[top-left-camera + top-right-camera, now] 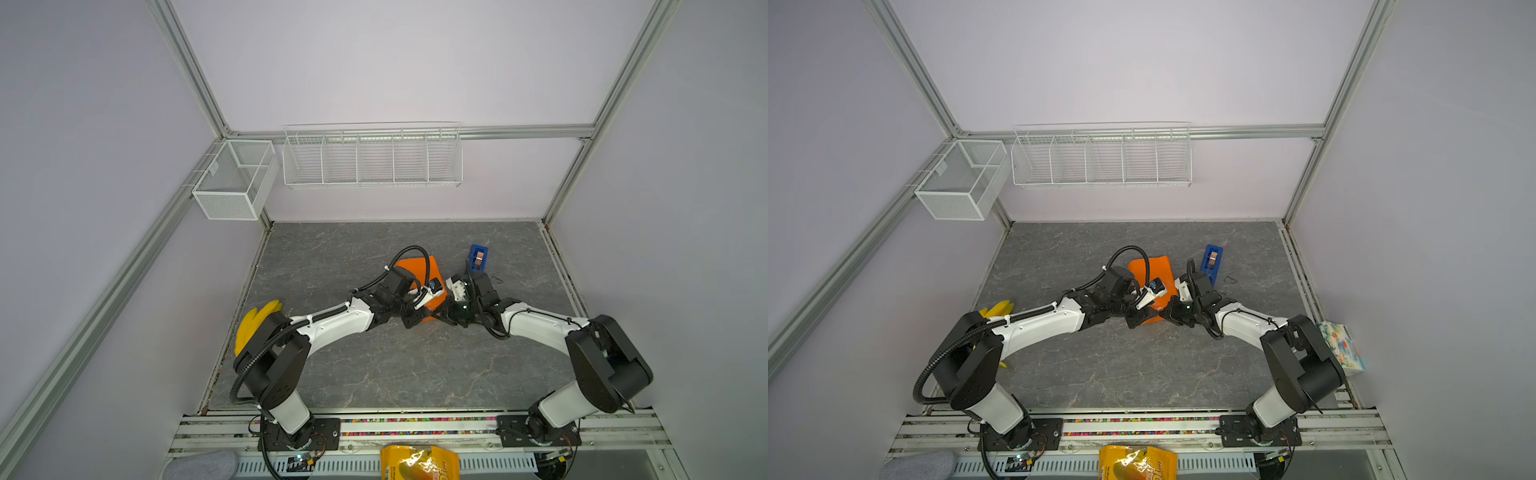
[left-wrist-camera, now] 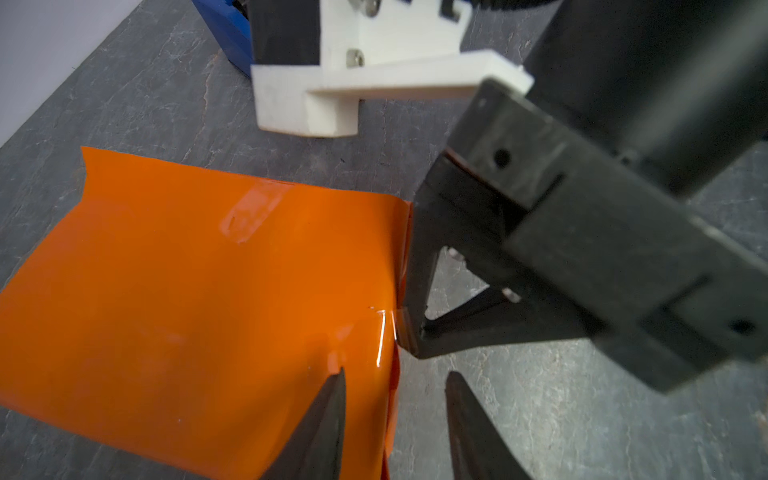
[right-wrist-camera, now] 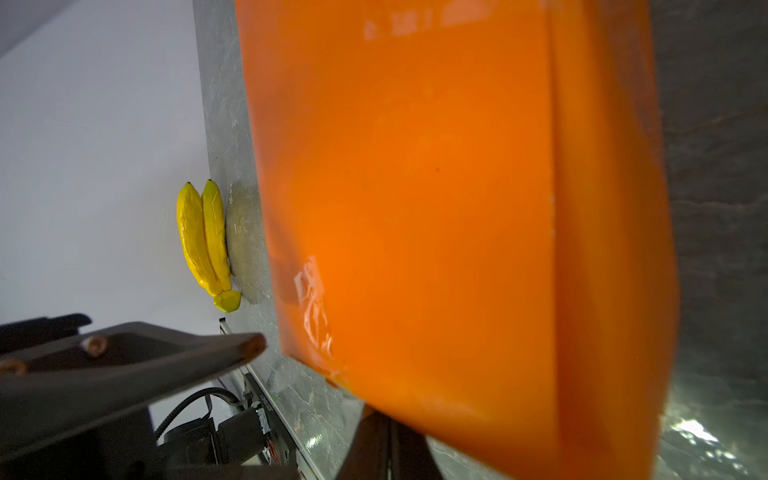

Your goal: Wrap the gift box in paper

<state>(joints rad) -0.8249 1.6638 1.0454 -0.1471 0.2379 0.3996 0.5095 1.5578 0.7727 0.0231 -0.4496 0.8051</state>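
At paper (image 2: 199, 291) edge, right gripper (image 2: 405, 336) pinching, bare table (image 2: 582, 436) beyond

pale lilac walls (image 1: 374, 62) framed by aluminium posts (image 1: 192, 68) enclose a grey marbled tabletop (image 1: 395, 374), with a white mesh basket (image 1: 224, 203) on the left wall and a long divided wire rack (image 1: 374, 162) on the back wall.

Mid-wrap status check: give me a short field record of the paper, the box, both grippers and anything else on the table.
paper: orange, folded into a bundle on the table, clear tape strip on top
gift box: not visible, presumably inside the paper
left gripper: jaws apart, straddling the paper's edge, gripping nothing
right gripper: jaws closed at the paper's edge, apparently pinching it
tape dispenser: blue, beyond the right gripper
bananas: yellow, at the table's left edge
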